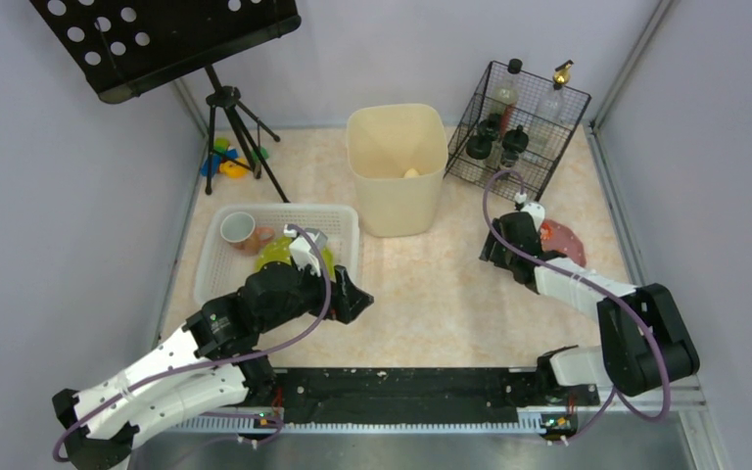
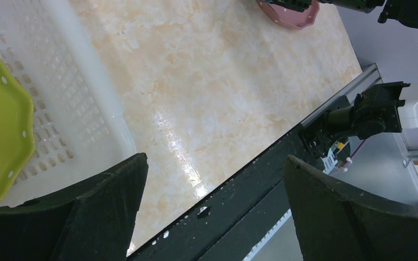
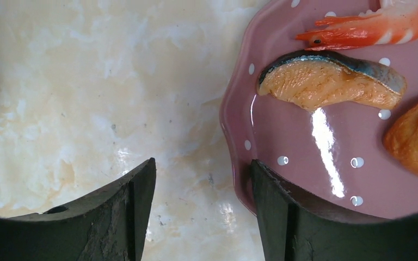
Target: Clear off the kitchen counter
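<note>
Surface (image 1: 450,304) with a glossy beige-pink marble pattern ran from the black rail (image 1: 401,392) at the near edge to the far wall, between grey side panels. On its left part sat a white perforated basket (image 1: 352,220) holding a green dotted plate (image 1: 276,257) and a cup (image 1: 238,229) standing upright. A beige bin (image 1: 397,186) stood at the far middle with a small yellow item (image 1: 411,173) inside. To its right a black wire rack (image 1: 558,166) held several bottles (image 1: 504,98); any labels on them were too small to read. A pink dotted plate (image 3: 305,157) lay on the right part of the surface, carrying a shrimp (image 3: 375,24), a salmon slice (image 3: 332,81) and an orange-brown piece (image 3: 413,136).

The left fingers (image 2: 103,217) were spread wide with nothing between them, over the surface just beside the basket's near right corner. The right fingers (image 3: 283,217) were also apart and empty, one above bare marble and the other at the pink plate's left rim; whether it touched the rim could not be told.

A black perforated music stand (image 1: 171,39) on a tripod stood at the far left, with colourful toys (image 1: 225,162) by its feet.
</note>
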Controlling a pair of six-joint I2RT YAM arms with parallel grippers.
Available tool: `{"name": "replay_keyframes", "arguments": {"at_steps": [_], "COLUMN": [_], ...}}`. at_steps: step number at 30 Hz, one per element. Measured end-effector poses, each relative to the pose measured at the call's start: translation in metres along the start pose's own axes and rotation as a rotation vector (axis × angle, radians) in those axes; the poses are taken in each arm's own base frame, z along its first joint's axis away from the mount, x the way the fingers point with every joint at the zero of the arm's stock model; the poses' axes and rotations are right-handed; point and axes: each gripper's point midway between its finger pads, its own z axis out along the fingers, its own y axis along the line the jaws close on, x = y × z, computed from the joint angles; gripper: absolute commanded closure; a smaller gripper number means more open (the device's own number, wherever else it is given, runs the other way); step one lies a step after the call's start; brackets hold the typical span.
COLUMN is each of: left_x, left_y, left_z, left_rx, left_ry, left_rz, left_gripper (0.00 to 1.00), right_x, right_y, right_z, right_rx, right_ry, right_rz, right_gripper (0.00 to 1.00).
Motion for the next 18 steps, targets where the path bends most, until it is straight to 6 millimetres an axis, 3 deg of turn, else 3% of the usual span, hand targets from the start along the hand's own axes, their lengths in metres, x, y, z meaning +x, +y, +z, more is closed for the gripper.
{"name": "replay_keyframes", "arguments": {"at_steps": [11, 18], "left_x": [-0.002, -0.003], "left_y": [0.002, 0.004], "left_z": [-0.001, -0.001], "left_rx": [-0.012, -0.019], "left_ry": [-0.012, -0.016], "left_rz": [-0.001, 0.000], "left_gripper": [0.01, 0.01], "right_x": [0.001, 0.023], "right_y": [0.025, 0.065], "right_z": [0.000, -0.015], "right_rx": [-0.121, -0.230], "right_ry": [-0.003, 0.036], "right_rz": [0.061, 0.029], "right_gripper": [0.37, 0.37]}}
